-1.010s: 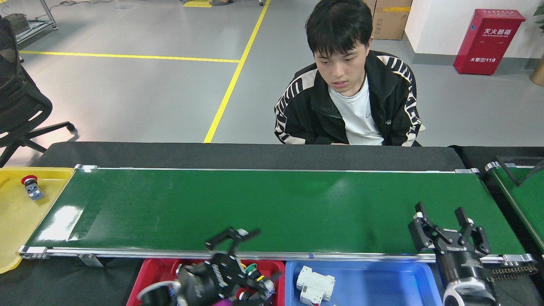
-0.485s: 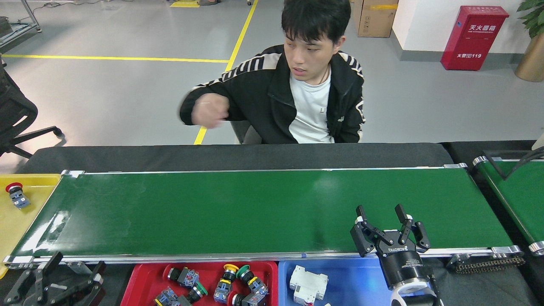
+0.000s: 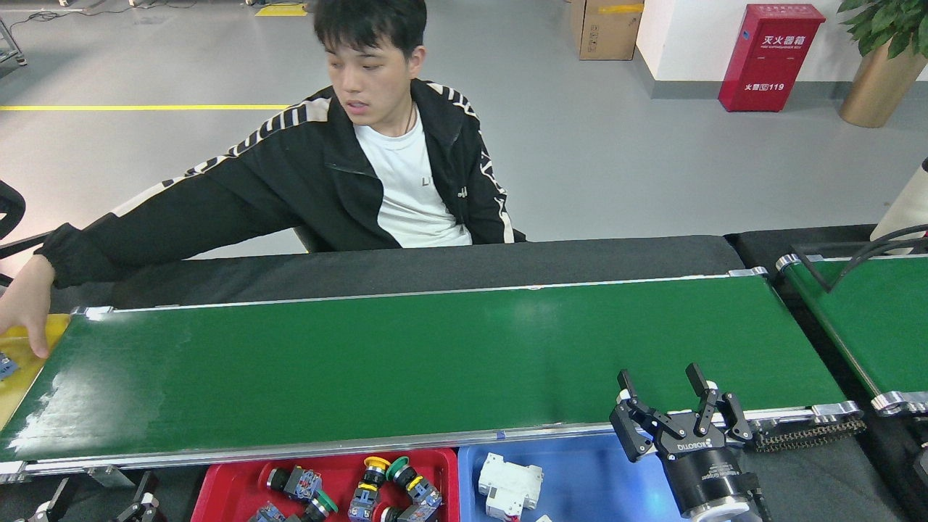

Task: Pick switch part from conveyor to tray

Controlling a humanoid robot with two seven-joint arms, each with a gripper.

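The conveyor (image 3: 406, 362) is a wide glossy green belt with silver rails, and no switch part shows on it. Several switch parts (image 3: 377, 489) with coloured caps lie in the red tray (image 3: 217, 487) below its near rail. My right gripper (image 3: 657, 375) stands open over the belt's near right edge, holding nothing. Only the fingertips of my left gripper (image 3: 98, 500) show at the bottom left corner, set wide apart. At the belt's left end a person's hand (image 3: 22, 319) rests on a yellow tray (image 3: 32, 346), beside a blue-grey part (image 3: 4, 365) cut off by the frame edge.
A blue tray (image 3: 580, 482) holding a white breaker (image 3: 510, 487) sits next to the red one. A smaller green belt (image 3: 870, 326) crossed by black cables (image 3: 863, 252) lies at the right. The person (image 3: 391, 174) sits behind the conveyor, one arm stretched left.
The view has swung, shifting the scene left. The person has stretched an arm out to the yellow tray. My left gripper has sunk to the bottom edge; the right one stays open by the near rail.
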